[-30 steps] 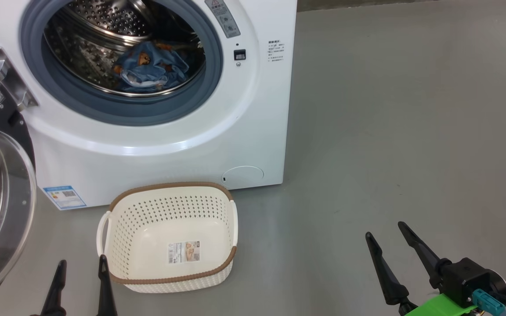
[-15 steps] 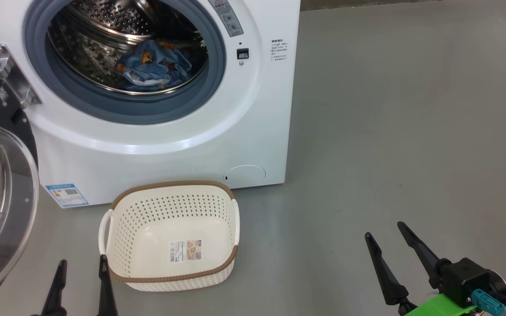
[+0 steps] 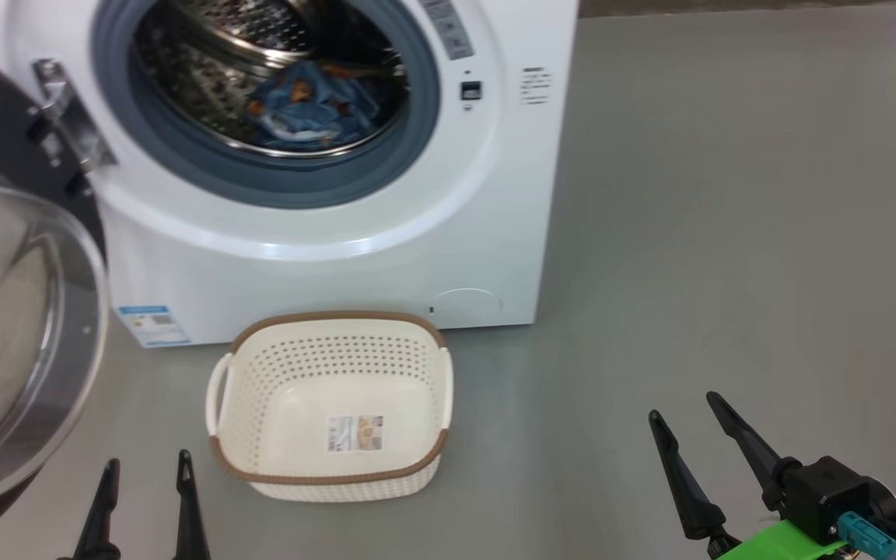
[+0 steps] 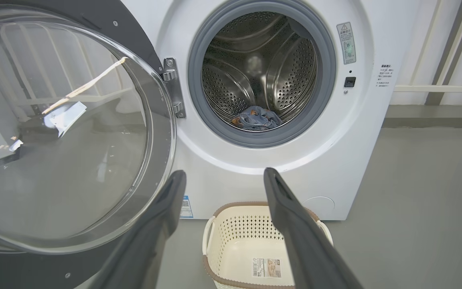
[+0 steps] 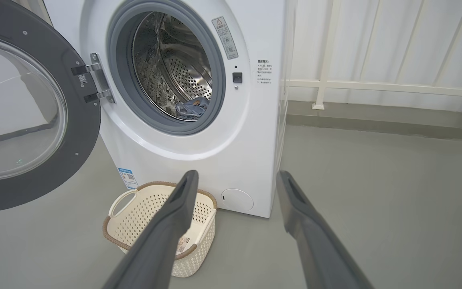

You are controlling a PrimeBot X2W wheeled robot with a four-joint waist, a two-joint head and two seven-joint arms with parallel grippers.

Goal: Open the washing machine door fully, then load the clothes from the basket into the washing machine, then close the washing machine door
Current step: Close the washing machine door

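Head view: the clothes [image 3: 316,109] lie in the washing machine's [image 3: 339,272] drum [image 3: 207,101] at 12 o'clock, near its front lip. The basket [image 3: 335,319] sits empty on the floor [image 3: 728,194] at 6 o'clock. The door [image 3: 20,334] hangs wide at 9 o'clock. The left pincer [image 3: 147,459] and right pincer [image 3: 683,406] are spread, empty. A weak push could leave the door unlatched, or fabric caught on the seal [image 3: 261,190]. The basket likely sits clear of the swing.

We see the big white washing machine [image 3: 355,233] with its round door [image 3: 20,311] swung wide open on the left. The blue clothes [image 3: 316,105] lie in its drum. The cream basket [image 3: 339,358] sits upright on the floor just in front.
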